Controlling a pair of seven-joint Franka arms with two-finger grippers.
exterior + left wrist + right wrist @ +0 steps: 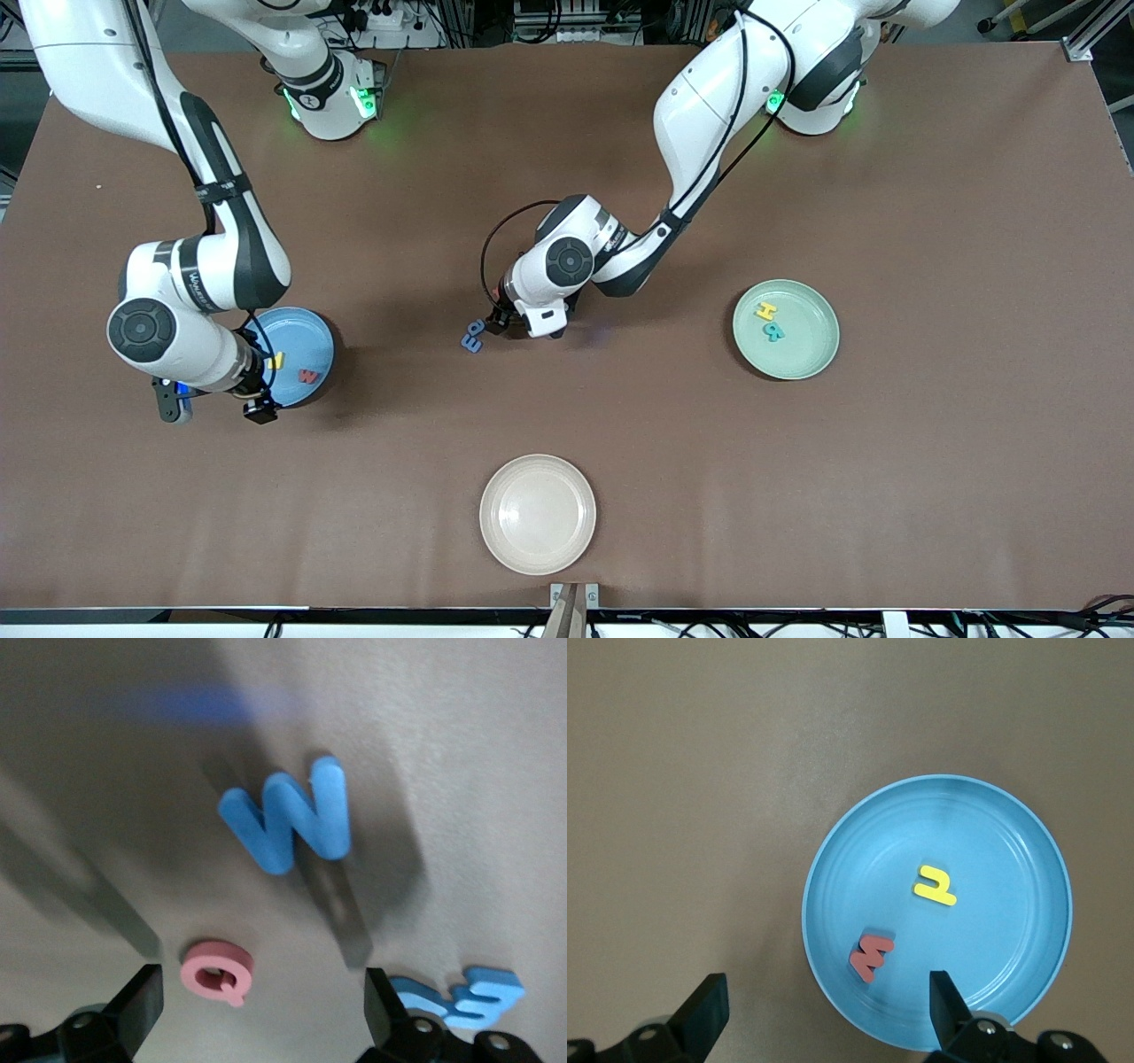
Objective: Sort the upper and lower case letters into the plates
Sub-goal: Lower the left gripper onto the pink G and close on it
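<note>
Left gripper (257, 992) spread wide, empty, low at frame centre over loose letters: pink q (218, 971), blue w (291, 818), blue E (461, 997). Right gripper (824, 1001) also wide, empty, hovering at frame's left above blue plate (1028, 859) holding red w (871, 955) and yellow h (935, 885). Mint plate (815, 354) at right.

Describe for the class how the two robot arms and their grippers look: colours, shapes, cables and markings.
Both arms are glossy white with rounded dark grey joints and round caps; black cables run along them, and green lights glow at the bases. The left gripper and right gripper have black fingers. Small lettering marks the wrists, too small to read.
</note>
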